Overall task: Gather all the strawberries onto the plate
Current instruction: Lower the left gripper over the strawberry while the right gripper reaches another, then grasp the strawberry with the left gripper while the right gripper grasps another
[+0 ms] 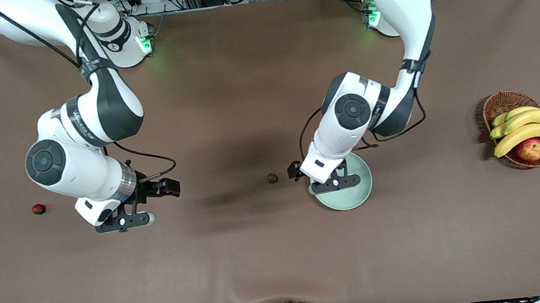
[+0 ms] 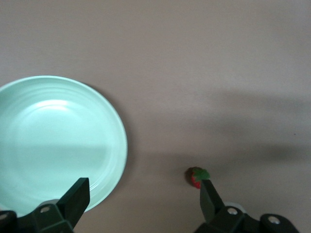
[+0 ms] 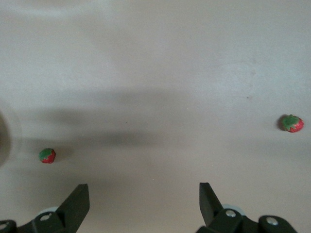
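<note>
The left pincer point(image 1: 336, 183) hangs over the rim of the plate point(image 1: 355, 197) with its fingers spread wide and nothing between them. It likely sits there because the nearest strawberry point(image 1: 272, 178) lies on the bench point(image 1: 261, 263) just off the plate's 9 o'clock side in the front view, close enough for a short reach and a short carry back.

The right pincer point(image 1: 124, 221) is also spread wide and empty, over bare bench between that berry and a second strawberry point(image 1: 38, 209) toward the right arm's end, at its 9 o'clock. From there either berry seems reachable.

The plate is round, shallow, pale mint and glossy, and the part of it in view is bare. Each berry is tiny and red with a green leafy cap. I see three across the views.

A wicker basket point(image 1: 500, 102) with bananas point(image 1: 523, 127) and an apple point(image 1: 530, 149) sits well apart at the left arm's end.
</note>
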{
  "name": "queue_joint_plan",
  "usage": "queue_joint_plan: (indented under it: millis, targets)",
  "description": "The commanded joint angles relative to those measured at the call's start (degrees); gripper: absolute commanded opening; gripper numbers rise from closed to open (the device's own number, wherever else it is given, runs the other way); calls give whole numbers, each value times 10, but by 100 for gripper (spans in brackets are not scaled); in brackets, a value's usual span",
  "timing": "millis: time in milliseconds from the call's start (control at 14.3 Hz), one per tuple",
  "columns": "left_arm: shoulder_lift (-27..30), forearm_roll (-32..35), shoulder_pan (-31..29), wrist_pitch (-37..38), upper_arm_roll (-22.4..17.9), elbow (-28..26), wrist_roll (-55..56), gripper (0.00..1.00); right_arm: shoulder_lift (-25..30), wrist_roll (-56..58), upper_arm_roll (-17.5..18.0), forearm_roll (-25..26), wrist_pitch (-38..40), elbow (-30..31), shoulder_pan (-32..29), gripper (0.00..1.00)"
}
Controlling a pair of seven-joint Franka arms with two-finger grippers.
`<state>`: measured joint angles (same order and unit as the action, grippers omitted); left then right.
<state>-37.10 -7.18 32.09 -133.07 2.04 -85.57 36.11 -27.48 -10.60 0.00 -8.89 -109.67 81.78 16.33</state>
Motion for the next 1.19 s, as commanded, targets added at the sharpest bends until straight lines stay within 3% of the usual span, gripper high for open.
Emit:
queue_joint_plan:
  millis: [0,631,982,1122]
  targets:
    - [-35,-7,19,-47,-5,19,5,100,29,3,9,12,19,22,-16,100]
    - [-105,-1,82,-153,-8,19,-3,100,35,70,9,26,47,22,-85,100]
    - [-117,13,93,-158,-9,19,-7,78,28,89,9,31,46,22,-95,100]
    - [-127,29,95,-179,-8,19,-7,79,27,91,9,45,44,17,-97,100]
